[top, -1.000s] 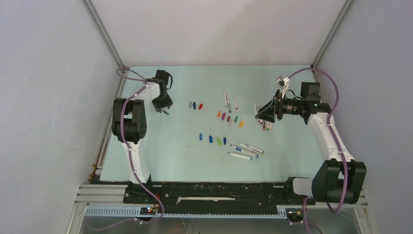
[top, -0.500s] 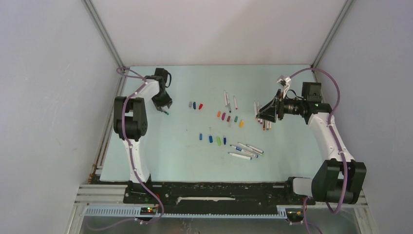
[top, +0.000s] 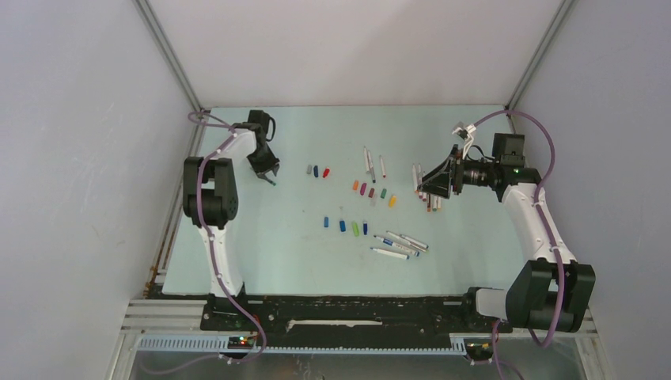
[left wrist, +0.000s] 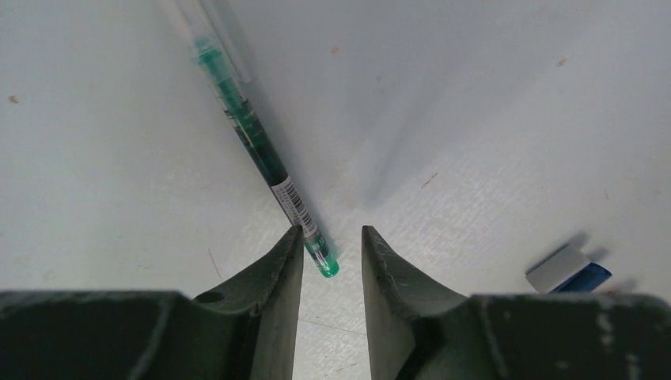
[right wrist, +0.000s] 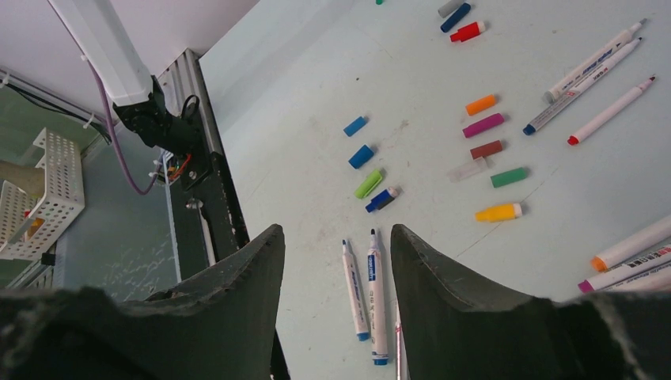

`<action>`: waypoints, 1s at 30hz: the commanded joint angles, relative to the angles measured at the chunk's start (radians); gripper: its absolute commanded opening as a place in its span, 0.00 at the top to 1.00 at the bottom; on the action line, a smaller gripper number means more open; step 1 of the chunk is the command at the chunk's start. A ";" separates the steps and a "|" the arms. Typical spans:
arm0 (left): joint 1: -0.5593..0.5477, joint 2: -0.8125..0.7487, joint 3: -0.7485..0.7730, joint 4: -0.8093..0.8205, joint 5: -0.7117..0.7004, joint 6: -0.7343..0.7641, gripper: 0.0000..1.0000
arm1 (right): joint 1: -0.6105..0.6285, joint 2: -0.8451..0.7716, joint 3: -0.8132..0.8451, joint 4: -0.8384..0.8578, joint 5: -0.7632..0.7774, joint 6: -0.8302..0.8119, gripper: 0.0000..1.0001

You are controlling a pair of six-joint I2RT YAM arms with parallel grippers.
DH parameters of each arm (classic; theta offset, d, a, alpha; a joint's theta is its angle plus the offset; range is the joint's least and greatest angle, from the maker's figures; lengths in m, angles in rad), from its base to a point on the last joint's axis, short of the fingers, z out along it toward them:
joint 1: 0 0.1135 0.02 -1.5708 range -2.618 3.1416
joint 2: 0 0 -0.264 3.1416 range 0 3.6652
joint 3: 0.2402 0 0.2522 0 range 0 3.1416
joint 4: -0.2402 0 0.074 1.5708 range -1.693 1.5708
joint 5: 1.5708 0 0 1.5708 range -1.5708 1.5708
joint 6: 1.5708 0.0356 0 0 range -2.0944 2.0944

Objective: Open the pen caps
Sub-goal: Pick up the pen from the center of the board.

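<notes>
Two grippers in shot, both with fingers apart and gripping nothing. I'm using the short yellow plastic cap (top: 392, 201) near the middle of the pale blue-green table (top: 293, 253) as my reference point.

Way off to its left and a bit further back, the left gripper (left wrist: 331, 231) sits low over the table with just a narrow gap between its fingers. The end of a see-through pen with green ink (left wrist: 253, 134) lies in that gap, close against one finger. Can't tell if it actually touches.

Still left of the yellow cap and further back there's a row of three caps (top: 316, 170): grey, blue, red. Left of it but nearer the arm bases is a row of four caps (top: 348, 227): two blue, one lime, one dark blue. Just beside the yellow cap, on its left, is a loose cluster of caps (right wrist: 483, 125): orange, magenta, brown, green, plus a clear one. All of these lie flat, off any pen.

Behind the yellow cap are three thin white pens (top: 369, 162). Nearer the bases from it lies a small bunch of white pens (top: 399, 244).

Just right of the yellow cap is a bundle of white pens with coloured tips (right wrist: 641, 241), and the right gripper (right wrist: 334, 233) hangs above the table there, fingers wide.
</notes>
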 commanded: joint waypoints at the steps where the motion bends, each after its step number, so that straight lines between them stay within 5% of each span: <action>1: 0.010 -0.077 -0.063 0.084 0.074 0.006 0.65 | -0.006 -0.026 0.016 0.015 -0.036 0.010 0.46; 22: 0.034 0.051 0.112 -0.109 0.043 -0.064 0.65 | -0.023 -0.036 0.016 0.025 -0.059 0.028 0.45; 30: 0.029 0.043 0.090 -0.120 0.096 -0.045 0.78 | -0.051 -0.062 0.015 0.030 -0.090 0.042 0.45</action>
